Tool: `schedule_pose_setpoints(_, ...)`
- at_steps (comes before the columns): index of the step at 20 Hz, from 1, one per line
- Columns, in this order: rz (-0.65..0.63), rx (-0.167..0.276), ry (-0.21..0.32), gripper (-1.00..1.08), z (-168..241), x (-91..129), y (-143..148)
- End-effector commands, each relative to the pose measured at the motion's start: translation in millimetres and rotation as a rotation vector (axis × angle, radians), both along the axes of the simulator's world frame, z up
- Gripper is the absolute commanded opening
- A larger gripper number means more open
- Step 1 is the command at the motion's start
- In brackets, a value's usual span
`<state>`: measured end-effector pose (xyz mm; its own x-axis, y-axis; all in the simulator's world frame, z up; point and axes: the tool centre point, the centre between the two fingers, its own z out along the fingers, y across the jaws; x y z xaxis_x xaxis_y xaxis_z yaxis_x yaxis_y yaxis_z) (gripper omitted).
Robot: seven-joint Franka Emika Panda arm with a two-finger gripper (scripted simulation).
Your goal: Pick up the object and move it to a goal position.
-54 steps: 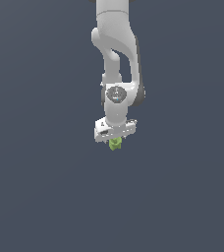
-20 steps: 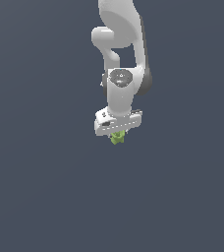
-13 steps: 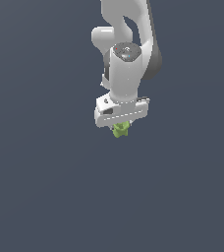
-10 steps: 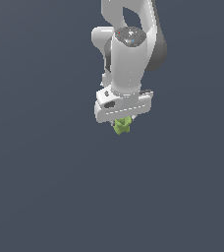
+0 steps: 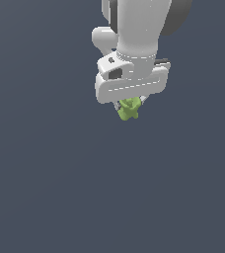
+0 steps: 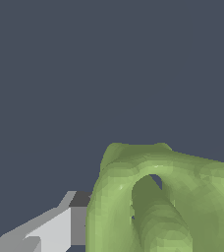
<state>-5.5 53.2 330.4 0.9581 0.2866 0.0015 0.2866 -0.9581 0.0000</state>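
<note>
The hand (image 5: 130, 105) was closed on the object (image 5: 128, 109), a small lime-green lumpy blob that hung just under the white palm block in the exterior view, with no shadow or contact visible beneath it, so it read as lifted clear of the dark grey surface (image 5: 50, 188). Most of the blob stuck out below the hand, and the fingers themselves were almost fully hidden behind the palm, so grip depth could not be checked from there. In the wrist view the object (image 6: 158, 202) filled the near corner, knobby with a hollow through it, and one light grey finger (image 6: 50, 229) pressed against its side; the other finger was out of frame. Main risk judged: slip or rotation in the grasp, since the pads likely sat on uneven bumps rather than flat faces, and a fast swing or abrupt stop toward the goal could twist it loose and drop it. A second risk: the blob pivoting around a single contact knob, shifting its position under the hand so it arrived off the goal even if held. No goal marker was visible in either view, so remaining travel could not be judged.
</note>
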Motion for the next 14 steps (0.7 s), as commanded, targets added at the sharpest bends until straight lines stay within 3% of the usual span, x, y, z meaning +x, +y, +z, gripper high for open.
schedule_pose_setpoints(1,-0.001,0.0,0.001,-1.0,25,4,3)
schedule_pose_setpoints(14,-0.001,0.0,0.001,-1.0,122,23,15)
